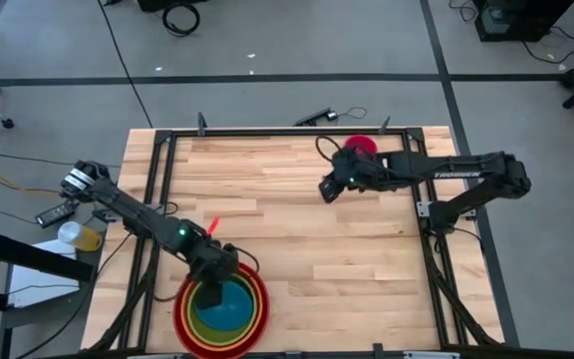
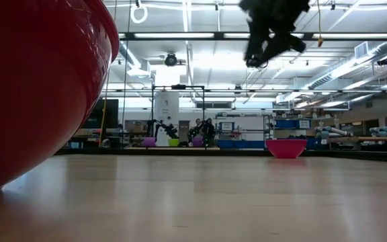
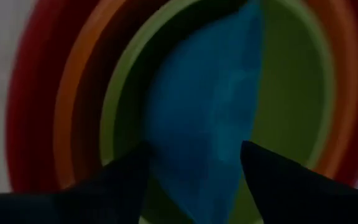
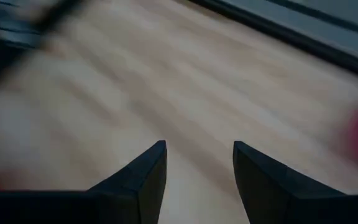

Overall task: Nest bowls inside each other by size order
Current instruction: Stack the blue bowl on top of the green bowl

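The red (image 1: pixel 259 321), orange (image 1: pixel 186 321), lime green (image 1: pixel 199 321) and blue (image 1: pixel 229 311) bowls sit nested near the table's near edge, left of centre. The red bowl fills the left of the low view (image 2: pixel 32 87). My left gripper (image 1: pixel 211 287) is open just above the nest. In the left wrist view its fingers (image 3: pixel 129 180) stand on either side of the blue bowl (image 3: pixel 204 118), which lies tilted in the green one (image 3: pixel 291 106). The small magenta-pink bowl (image 1: pixel 361 146) rests on its base at the far edge. My right gripper (image 1: pixel 327 188) is open and empty, raised above the table (image 2: pixel 269 42) just left of that bowl.
A black frame (image 1: pixel 267 133) runs round the wooden table top (image 1: pixel 317 239). Bare wood lies between the nest and the pink bowl. A cable and a small black item (image 1: pixel 317 117) lie at the far edge. Clutter (image 1: pixel 73 234) sits off the table's left side.
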Robot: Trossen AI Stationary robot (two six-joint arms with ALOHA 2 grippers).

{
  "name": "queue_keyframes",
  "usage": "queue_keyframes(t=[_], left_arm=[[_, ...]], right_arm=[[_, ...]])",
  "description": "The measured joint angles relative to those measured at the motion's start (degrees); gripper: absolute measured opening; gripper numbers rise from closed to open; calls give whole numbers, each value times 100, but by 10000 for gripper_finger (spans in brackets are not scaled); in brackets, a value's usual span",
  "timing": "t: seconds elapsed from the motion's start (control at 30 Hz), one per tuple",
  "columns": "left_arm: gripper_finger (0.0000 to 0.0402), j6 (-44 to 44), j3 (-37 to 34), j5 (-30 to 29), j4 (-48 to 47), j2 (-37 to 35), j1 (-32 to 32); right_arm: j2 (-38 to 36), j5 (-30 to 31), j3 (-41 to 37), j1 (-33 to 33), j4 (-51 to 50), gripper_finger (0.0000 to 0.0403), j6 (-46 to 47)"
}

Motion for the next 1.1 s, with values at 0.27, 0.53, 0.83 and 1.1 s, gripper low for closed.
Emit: queue_keyframes(t=[0.27,0.53,0.83,1.1], left_arm=[[260,-533,11,-818,-230,-1107,277],[194,-117,-564,-303,582,-742,261],[163,-581,-598,-181,480,-594,78],[162,-1070,-287,508,349,-636,114]], right_arm=[[223,382,-38,-1278,-1418,187,-543],[1163,-368,-346,-2544,-929,187,-2303],[2051,-465,-354,-3218,-571,187,-2843],[2446,-1083,-354,-3461,-393,180,-2988]])
